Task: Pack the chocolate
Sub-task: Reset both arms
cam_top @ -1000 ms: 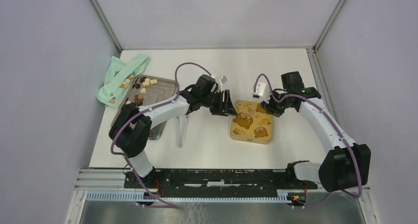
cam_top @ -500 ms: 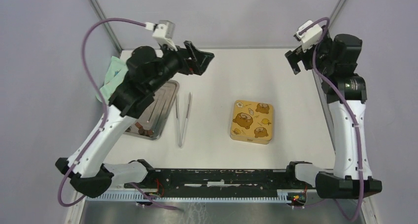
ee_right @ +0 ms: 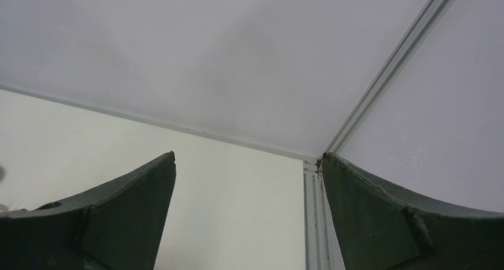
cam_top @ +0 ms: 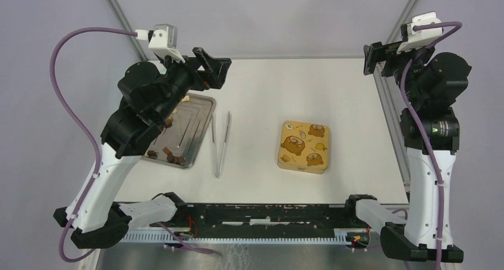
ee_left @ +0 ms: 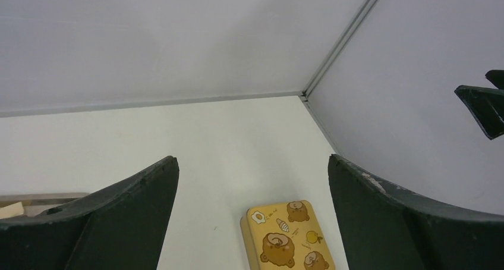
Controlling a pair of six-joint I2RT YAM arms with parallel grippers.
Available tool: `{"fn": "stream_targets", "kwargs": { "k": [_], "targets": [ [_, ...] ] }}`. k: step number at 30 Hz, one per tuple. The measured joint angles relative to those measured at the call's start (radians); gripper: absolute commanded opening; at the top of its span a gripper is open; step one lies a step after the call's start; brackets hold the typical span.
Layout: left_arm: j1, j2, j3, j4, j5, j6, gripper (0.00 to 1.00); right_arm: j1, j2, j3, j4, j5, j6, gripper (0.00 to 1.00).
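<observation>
Tray [cam_top: 199, 112] with chocolate chunks [cam_top: 172, 158] sits left on the bench [cam_top: 267, 79], tweezers [cam_top: 220, 144] just right of it, tin [cam_top: 304, 147] further right.

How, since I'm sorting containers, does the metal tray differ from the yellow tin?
The metal tray is plain silver, while the yellow tin carries bear pictures. The tray lies open with brown chocolate pieces in it, whereas the tin has its lid on and its contents are hidden. The tray is at the left of the table and the tin is right of centre. Both lie flat on the white table.
</observation>
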Motion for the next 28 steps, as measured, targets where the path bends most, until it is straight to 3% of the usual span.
{"fn": "stream_targets", "kwargs": {
  "k": [28],
  "targets": [
    [0.0,-0.08,-0.019,-0.069,-0.105,0.026,1.0,0.0,0.001,-0.067,0.004,0.048,0.059,0.98]
  ]
}}
